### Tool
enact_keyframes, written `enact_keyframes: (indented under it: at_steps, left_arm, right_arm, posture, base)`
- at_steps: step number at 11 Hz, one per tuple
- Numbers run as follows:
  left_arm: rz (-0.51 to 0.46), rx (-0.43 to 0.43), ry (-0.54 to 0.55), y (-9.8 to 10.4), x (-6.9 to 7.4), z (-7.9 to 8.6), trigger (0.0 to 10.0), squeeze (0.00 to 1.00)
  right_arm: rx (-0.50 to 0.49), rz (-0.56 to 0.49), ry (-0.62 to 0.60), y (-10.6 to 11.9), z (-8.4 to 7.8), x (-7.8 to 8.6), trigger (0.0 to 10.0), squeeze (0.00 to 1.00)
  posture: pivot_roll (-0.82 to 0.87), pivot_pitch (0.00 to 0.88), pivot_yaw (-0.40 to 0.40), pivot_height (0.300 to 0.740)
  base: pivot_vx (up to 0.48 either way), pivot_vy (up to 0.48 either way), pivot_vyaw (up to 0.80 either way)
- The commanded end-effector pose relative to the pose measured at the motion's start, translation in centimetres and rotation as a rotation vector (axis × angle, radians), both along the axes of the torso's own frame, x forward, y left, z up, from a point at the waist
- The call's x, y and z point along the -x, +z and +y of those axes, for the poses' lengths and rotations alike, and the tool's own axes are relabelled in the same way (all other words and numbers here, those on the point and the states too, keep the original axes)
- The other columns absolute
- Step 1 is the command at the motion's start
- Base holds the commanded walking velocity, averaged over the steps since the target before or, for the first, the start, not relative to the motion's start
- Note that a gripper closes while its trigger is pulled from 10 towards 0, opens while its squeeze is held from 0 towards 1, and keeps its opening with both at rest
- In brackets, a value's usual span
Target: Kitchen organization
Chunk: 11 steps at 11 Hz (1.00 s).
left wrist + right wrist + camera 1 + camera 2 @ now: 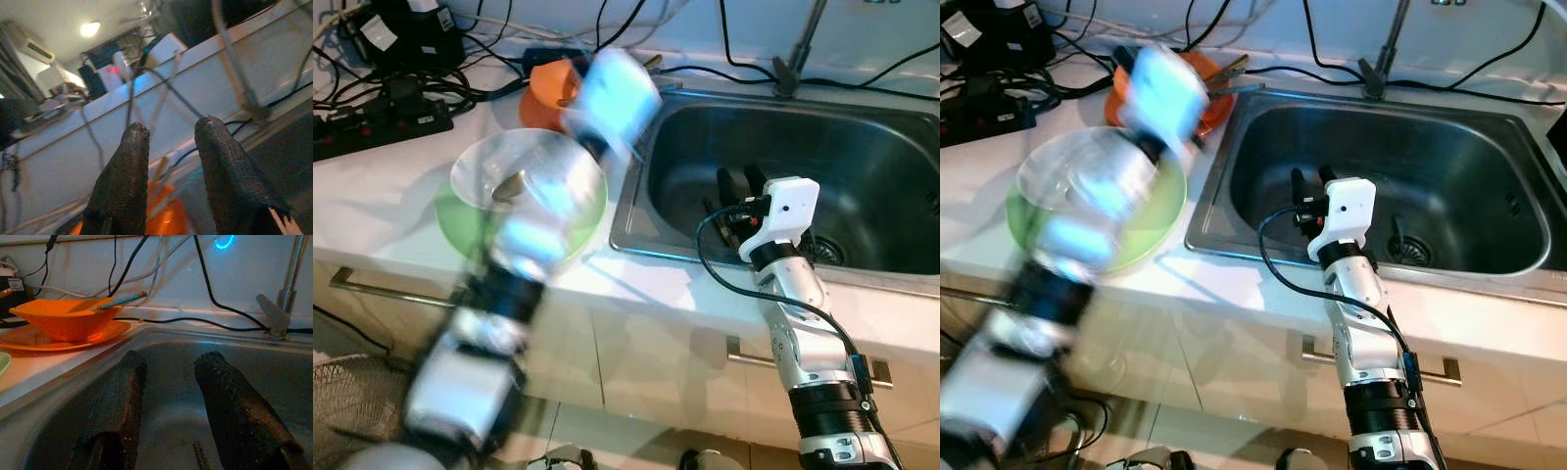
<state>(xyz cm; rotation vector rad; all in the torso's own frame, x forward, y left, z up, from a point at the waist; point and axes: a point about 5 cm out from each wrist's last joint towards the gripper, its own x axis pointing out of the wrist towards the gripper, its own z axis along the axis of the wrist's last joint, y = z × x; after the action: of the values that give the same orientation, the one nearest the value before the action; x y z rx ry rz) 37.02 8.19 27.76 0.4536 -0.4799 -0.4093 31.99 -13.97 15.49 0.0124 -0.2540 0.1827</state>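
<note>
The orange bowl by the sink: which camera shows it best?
The right wrist view: the orange bowl sits sharp and whole on its orange plate. In both eye views the blurred left arm partly hides it; the left wrist view catches an orange blur.

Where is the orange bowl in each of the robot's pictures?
Left eye view: orange bowl near the top, left of the sink, partly behind the blurred left arm.
Right eye view: top left, by the sink's corner, half hidden by that arm.
Left wrist view: a blurry orange patch low between the fingers.
Right wrist view: on the left, on an orange plate.
Shared landmark: the faucet behind the sink.
</note>
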Motion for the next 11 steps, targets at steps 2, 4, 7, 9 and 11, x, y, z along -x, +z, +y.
enact_keyframes:
  at_steps: [2,4,7,9,11]
  left_arm:
    - [0.122,0.013,0.059,0.0,-1.8,3.8,10.0,0.00]
    - [0.206,0.011,0.046,0.0,-1.8,7.4,10.0,1.00]
    - [0.317,-0.064,-0.164,-0.2,-0.1,11.7,10.0,0.00]
    - [0.474,-0.115,-0.264,-1.6,0.8,14.2,10.0,0.00]
    - [0.575,-0.160,-0.235,-3.1,0.8,15.9,10.0,0.00]
  right_arm:
    - [-0.013,0.019,-0.005,-0.2,0.2,-0.2,10.0,0.00]
    - [-0.026,0.025,-0.007,-0.3,0.4,-0.2,10.0,0.00]
    - [-0.030,0.031,0.003,-0.4,0.8,-0.4,10.0,0.00]
    - [-0.039,0.030,0.011,-0.3,1.3,-0.4,10.0,0.00]
    - [-0.045,0.034,0.015,-0.6,1.5,-0.3,10.0,0.00]
  posture:
    - [0.00,0.063,0.039,0.740]
    - [0.01,0.069,0.042,0.740]
    - [0.04,0.071,0.050,0.740]
    - [0.04,0.063,0.057,0.740]
    - [0.04,0.044,0.065,0.740]
  base:
    - [0.000,0.000,0.00]
    - [0.000,0.000,0.00]
    - [0.000,0.000,0.00]
    - [0.000,0.000,0.00]
    - [0.000,0.000,0.00]
